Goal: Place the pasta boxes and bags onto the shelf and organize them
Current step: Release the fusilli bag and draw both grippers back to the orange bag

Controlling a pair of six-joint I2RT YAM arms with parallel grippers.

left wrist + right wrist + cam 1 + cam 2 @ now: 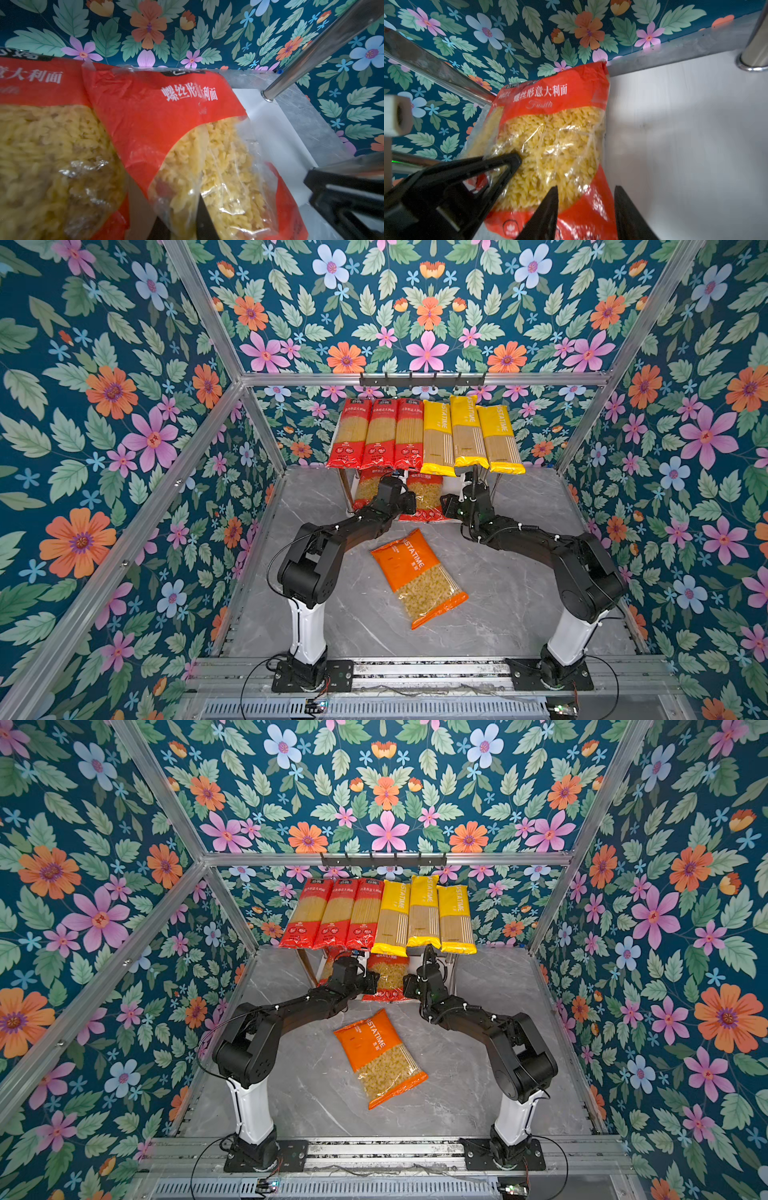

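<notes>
Red fusilli bag [550, 135] lies on the lower board of the shelf [675, 124], pinched by the left gripper [179, 209]. The right gripper [586, 189] hangs over its corner, jaws spread. An orange pasta bag [417, 578] lies on the table [519, 593], 6 o'clock from the shelf.

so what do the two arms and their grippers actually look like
The left arm and right arm each have black rounded joints and links above a white lower column, bolted to black base plates. Thin black cables loop along them, held by white ties. The left gripper and right gripper have black tapering fingers with triangular cut-outs.
</notes>
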